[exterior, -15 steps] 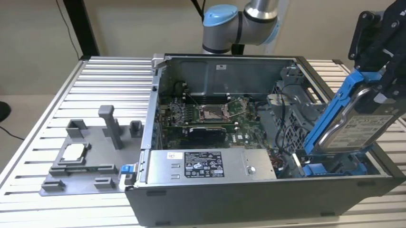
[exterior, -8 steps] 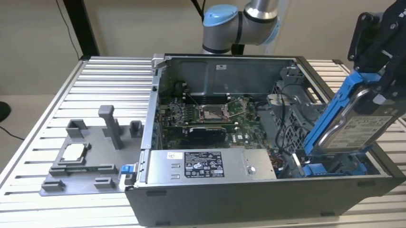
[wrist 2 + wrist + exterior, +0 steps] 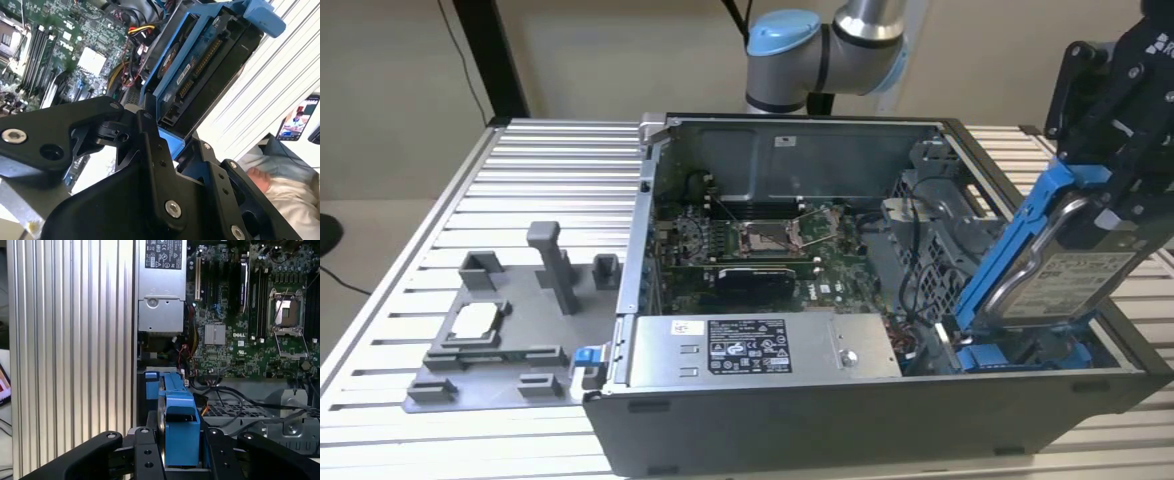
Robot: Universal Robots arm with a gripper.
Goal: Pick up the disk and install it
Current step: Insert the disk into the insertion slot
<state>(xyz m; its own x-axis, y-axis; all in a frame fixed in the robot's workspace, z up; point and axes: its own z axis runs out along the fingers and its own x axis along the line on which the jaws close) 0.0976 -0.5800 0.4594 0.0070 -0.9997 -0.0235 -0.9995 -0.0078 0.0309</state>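
At the exterior view's right edge, the gripper [image 3: 1105, 190] hangs over the near right corner of the open computer case [image 3: 854, 425]. Its black body slopes down from the upper corner of the picture towards the case.

Gripper state: pinched onto the disk [image 3: 1061, 275]. In the first wrist view the two fingers [image 3: 145, 457] stand on either side of the disk's blue bracket [image 3: 181, 410], pressed against its edges. The second wrist view shows the same hold, with the disk [image 3: 200, 55] reaching away from the gripper [image 3: 167, 145] towards the case interior.

Disk position: held clear of the table [image 3: 520, 180] and steeply tilted, its upper end leaning to the exterior view's right. Its labelled face is turned to the camera. Its lower end is down inside the case, at the blue drive-bay parts [image 3: 1014, 355] in that corner. Whether it touches them cannot be told.

Arm: the arm [image 3: 834, 40] rises behind the far wall of the case, one blue-capped joint showing.

Surroundings: the power-supply box [image 3: 761, 345] lies along the near wall of the case, with the motherboard [image 3: 761, 255] beyond it. A grey fixture tray [image 3: 494, 340] sits on the table to the exterior view's left, well apart from the gripper.
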